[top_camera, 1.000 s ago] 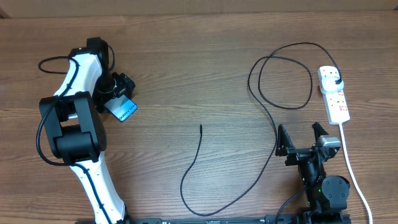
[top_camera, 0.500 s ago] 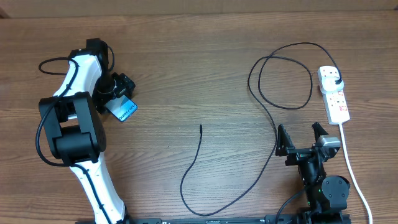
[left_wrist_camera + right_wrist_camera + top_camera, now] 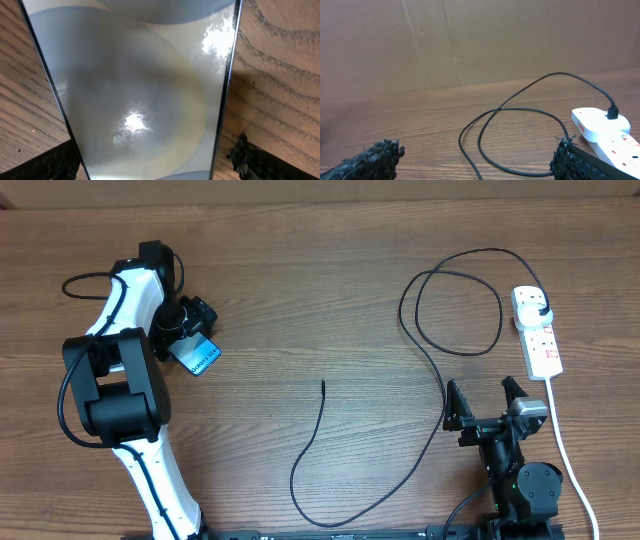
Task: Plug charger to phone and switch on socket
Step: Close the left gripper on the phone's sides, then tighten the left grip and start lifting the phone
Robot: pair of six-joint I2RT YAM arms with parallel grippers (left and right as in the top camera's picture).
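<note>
Nothing is moving since a second ago. One slim phone with a light-blue screen (image 3: 201, 358) is lying at the left on the brown wooden table (image 3: 300, 280), between the spread fingers of the left gripper (image 3: 155, 162). Its small writing is not readable. One thin black charger cable (image 3: 322, 395) is looping to one white power strip (image 3: 540, 340) and is plugged in there. The right gripper (image 3: 483, 405) is standing spread wide and empty.
</note>
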